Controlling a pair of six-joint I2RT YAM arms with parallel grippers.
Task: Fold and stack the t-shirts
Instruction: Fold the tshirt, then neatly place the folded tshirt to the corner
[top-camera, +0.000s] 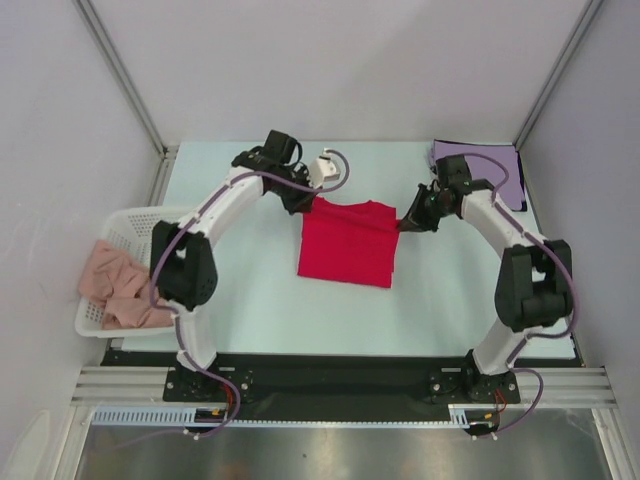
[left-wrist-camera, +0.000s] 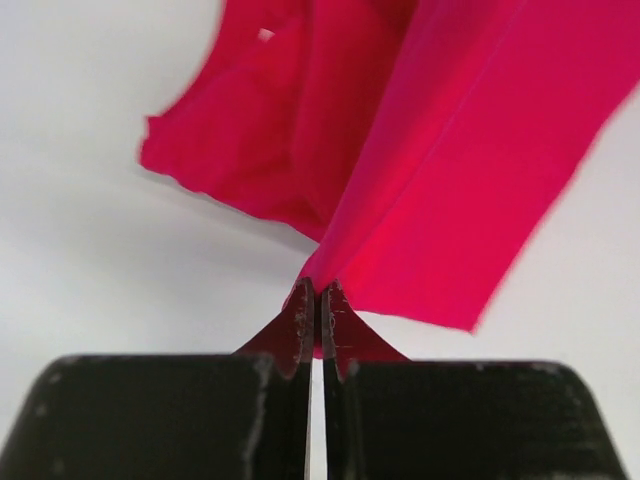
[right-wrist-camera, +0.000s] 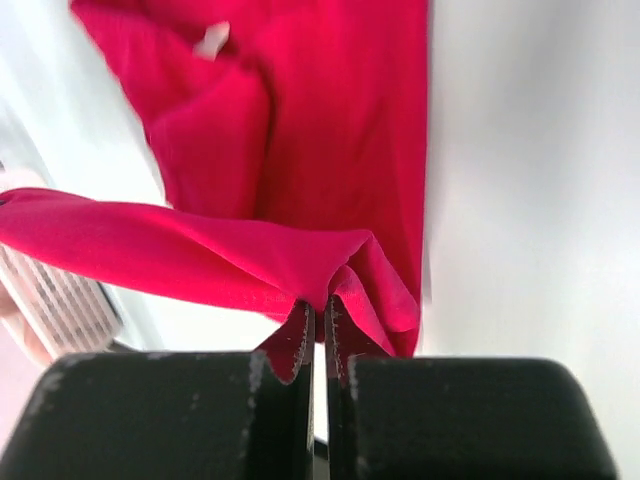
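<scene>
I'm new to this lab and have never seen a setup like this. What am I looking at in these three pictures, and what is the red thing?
These are two robot arms bolted at the near edge of a table. The wide picture comes from a fixed camera above and behind them; the other two come from cameras on each wrist, with the black fingers at the bottom. The red thing is a red t-shirt, partly folded. The left gripper and right gripper are each shut on a pinch of its cloth at the far corners. A folded lavender t-shirt lies at the far right, and a white basket of pinkish cloth sits on the left.
</scene>
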